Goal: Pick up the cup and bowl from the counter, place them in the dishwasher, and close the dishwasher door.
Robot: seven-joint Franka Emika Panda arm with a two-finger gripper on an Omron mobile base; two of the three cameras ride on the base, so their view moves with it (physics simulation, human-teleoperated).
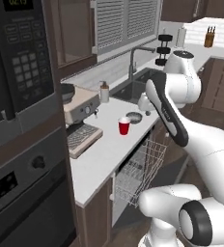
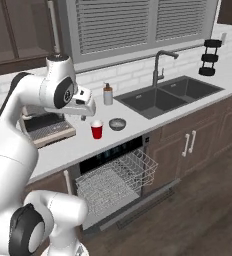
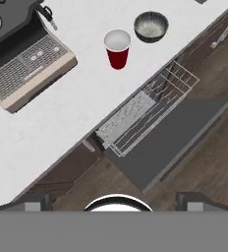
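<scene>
Cup (image 3: 117, 49) stands between bowl (image 3: 151, 26) and coffee machine (image 3: 25, 69).

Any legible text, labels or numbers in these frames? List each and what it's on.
Green digits on the black wall microwave's display: lit but too blurred to read.
Grey keypad buttons on the microwave: markings too small to read.
Nothing readable elsewhere.

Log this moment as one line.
gripper: open, empty | cup: on counter | bowl: beside cup | dishwasher door: down
</scene>
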